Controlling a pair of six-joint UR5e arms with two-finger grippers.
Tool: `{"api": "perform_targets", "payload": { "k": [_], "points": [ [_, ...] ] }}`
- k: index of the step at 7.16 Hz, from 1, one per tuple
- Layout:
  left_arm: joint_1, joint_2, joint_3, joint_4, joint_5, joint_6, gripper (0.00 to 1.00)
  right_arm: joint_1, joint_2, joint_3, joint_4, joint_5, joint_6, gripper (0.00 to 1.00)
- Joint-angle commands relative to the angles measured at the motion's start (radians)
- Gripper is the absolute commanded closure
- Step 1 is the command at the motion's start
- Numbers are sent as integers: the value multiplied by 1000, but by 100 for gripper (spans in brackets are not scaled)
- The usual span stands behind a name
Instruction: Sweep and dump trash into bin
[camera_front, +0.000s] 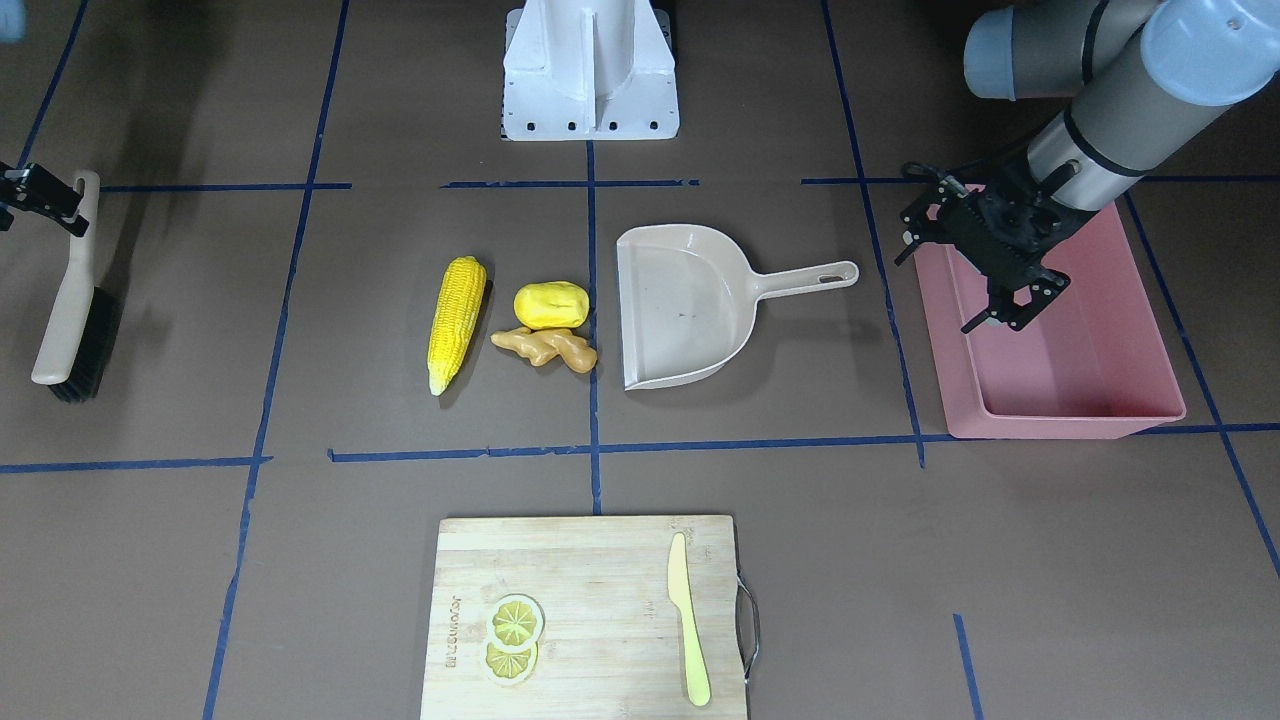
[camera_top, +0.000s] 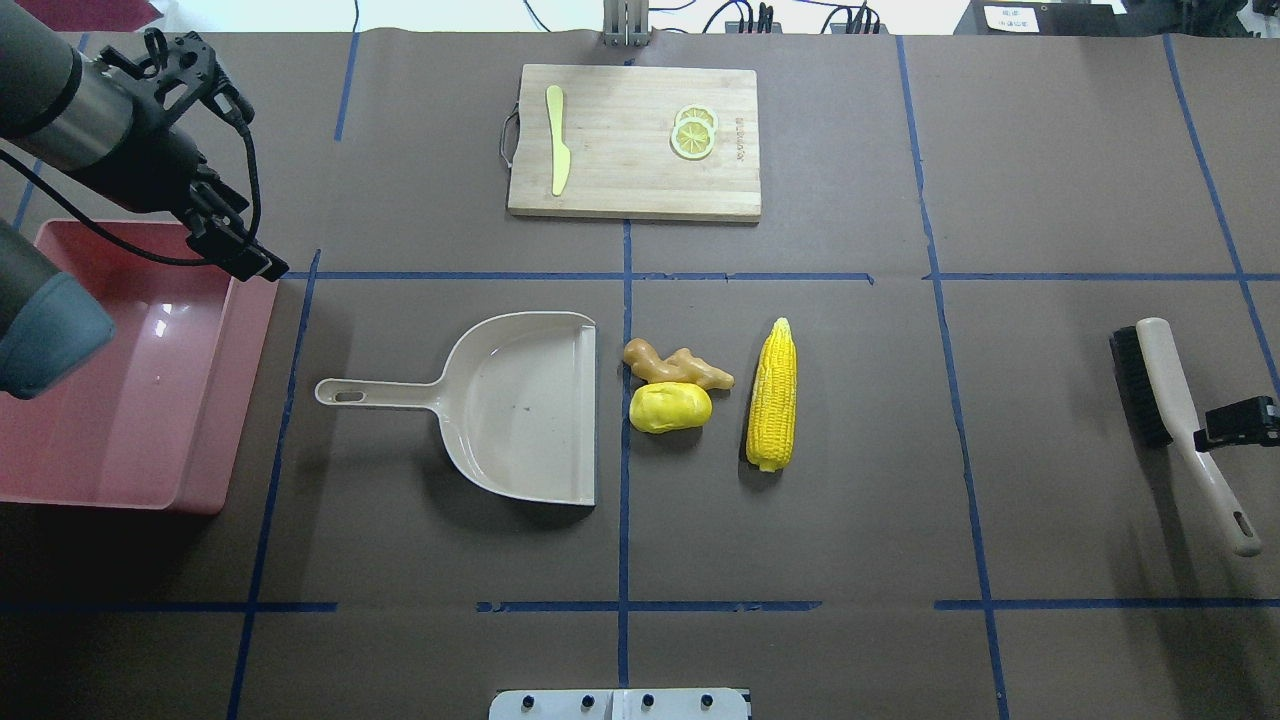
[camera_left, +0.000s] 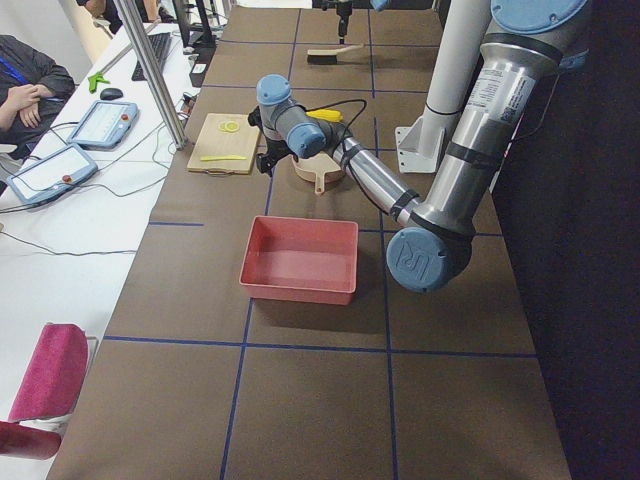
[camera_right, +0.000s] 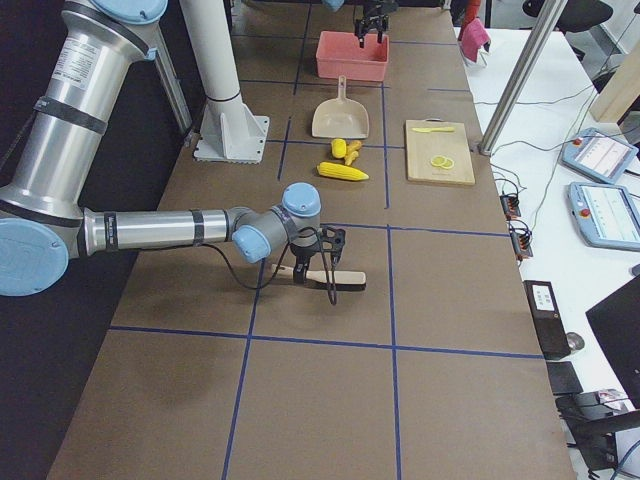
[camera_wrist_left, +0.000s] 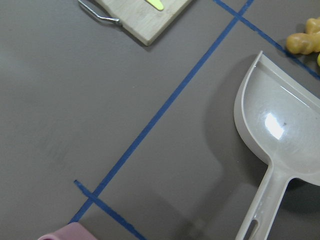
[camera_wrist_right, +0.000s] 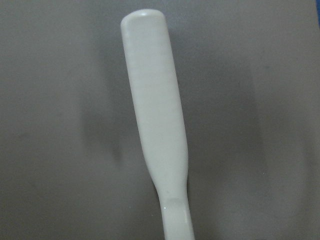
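My left gripper (camera_front: 993, 322) hangs spread and empty above the large rectangular pink plastic bin (camera_front: 1060, 418). My right gripper (camera_top: 1212, 435) hovers above the beige, black-bristled brush (camera_top: 1160, 385) at its handle; it is open and grips nothing.

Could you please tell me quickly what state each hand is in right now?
Left hand: open, holding nothing.
Right hand: above the brush handle; open, holding nothing.

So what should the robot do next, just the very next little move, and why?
Probably lower the open right gripper to the brush handle. The gripper is still above that handle, the brush lies flat on the table, and the corn cob, potato lump and ginger root lie unswept beside the mouth of the empty dustpan.
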Motion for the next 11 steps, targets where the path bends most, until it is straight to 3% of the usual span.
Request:
{"api": "perform_targets", "payload": {
  "k": [1, 3, 4, 6, 7, 10, 11],
  "points": [
    [12, -5, 3, -1, 5, 1, 0, -49, 19, -54, 1, -1, -3, 2],
    [27, -4, 9, -1, 6, 1, 0, -84, 57, -100, 1, -3, -4, 4],
    [29, -5, 9, -3, 5, 3, 0, -87, 63, -108, 2, -3, -6, 20],
    [29, -4, 9, -3, 6, 4, 0, -90, 65, -107, 2, -3, -7, 34],
    [29, -4, 11, -3, 6, 6, 0, -90, 65, -107, 2, -3, -7, 46],
    [29, -5, 11, -3, 6, 4, 0, -84, 53, -99, 4, -3, -59, 99],
    [29, -7, 11, -3, 6, 6, 0, -84, 54, -96, 2, 0, -61, 100]
  ]
}}
